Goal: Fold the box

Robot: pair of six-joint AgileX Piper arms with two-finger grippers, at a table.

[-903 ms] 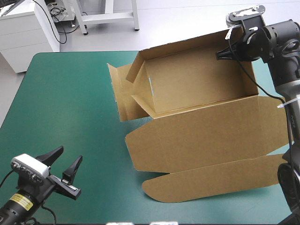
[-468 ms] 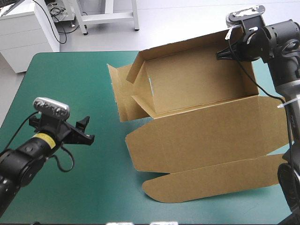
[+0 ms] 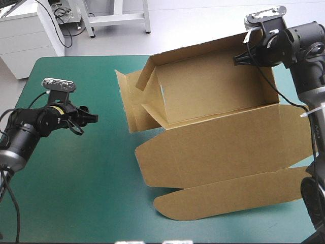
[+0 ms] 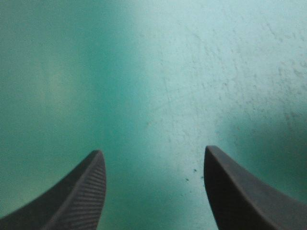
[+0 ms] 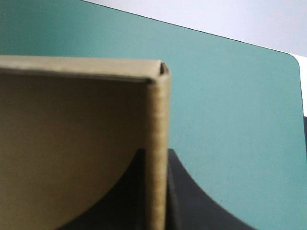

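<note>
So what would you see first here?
The big brown box, half built, fills the right half of the teal-green cover, walls up at the far side and lid flat toward the near edge. The right gripper pinches its far right wall; the left gripper hangs open over bare cover.

In your right wrist view the box [image 5: 72, 143] wall covers the fingertips of the right gripper [image 3: 242, 59] and runs off the picture. From above, the right arm [image 3: 311, 81] hides the right end of the lid [image 3: 223, 147].
</note>
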